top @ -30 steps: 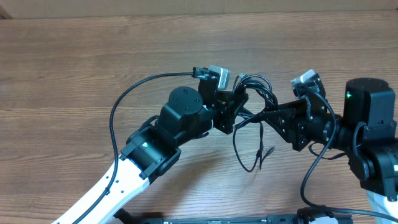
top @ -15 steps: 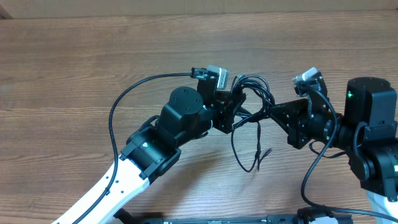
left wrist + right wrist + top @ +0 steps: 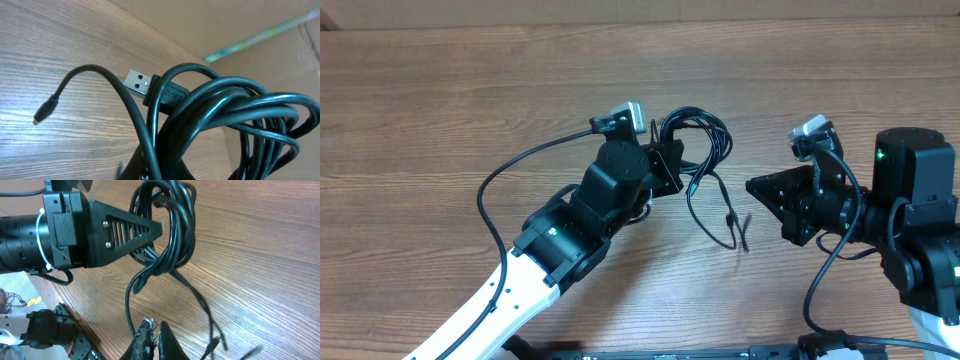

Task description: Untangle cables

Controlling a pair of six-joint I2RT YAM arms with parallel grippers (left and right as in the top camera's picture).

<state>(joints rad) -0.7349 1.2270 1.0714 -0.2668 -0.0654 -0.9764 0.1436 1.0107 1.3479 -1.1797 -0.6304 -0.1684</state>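
Left fingers [image 3: 131, 228] tight on cables [image 3: 220, 105]

Cables [image 3: 176, 235] left of right pincer [image 3: 752, 187], apparently apart

No legible text or markings

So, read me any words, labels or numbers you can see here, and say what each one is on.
No text can be read in any view.
Plug on the cables: a faint raised mark on its black housing, too blurred to read.
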